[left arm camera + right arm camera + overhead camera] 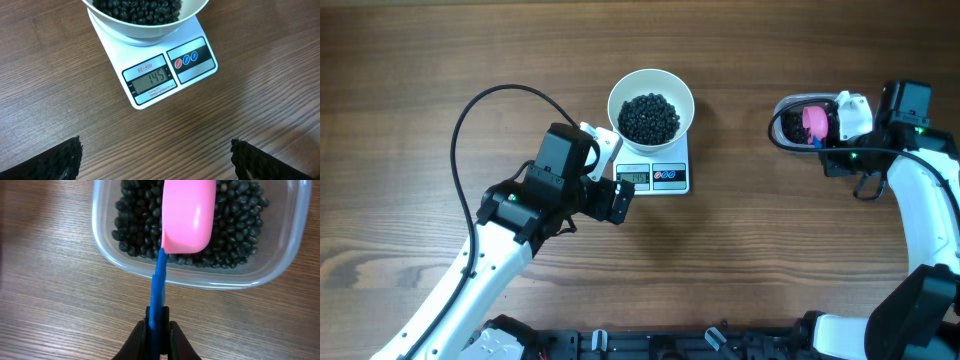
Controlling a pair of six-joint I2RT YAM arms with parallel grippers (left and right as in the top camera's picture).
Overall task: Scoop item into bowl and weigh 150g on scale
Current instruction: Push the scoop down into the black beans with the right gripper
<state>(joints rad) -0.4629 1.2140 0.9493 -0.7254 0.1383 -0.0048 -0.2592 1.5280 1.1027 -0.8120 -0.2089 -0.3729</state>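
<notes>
Overhead view of a wooden table (440, 60) with two robot arms.

Upper centre: white bowl (618, 100) sitting on a small white scale (653, 186), holding a dark heap of tiny black beans (650, 117). Bowl covering most of the scale's top. Display (150, 81) on the scale's near edge, reading 145 in the left wrist view, with round coloured buttons (186, 60) just to its right.

Centre left: left gripper (612, 172) just beside the scale's left edge, near the display. Jaws spread wide apart, gripping nothing. Black textured fingertips (65, 160) at the two lower corners of the left wrist view, bare wood between them.

Upper right: clear plastic tub (782, 125) with more beans inside, well apart from the scale. Right gripper (157, 337) beside the tub, jaws pressed together and clamped on the blue handle (160, 280) of a pink scoop (187, 215). Scoop head inside the tub's outline, over the beans; contact with the beans impossible to tell.
</notes>
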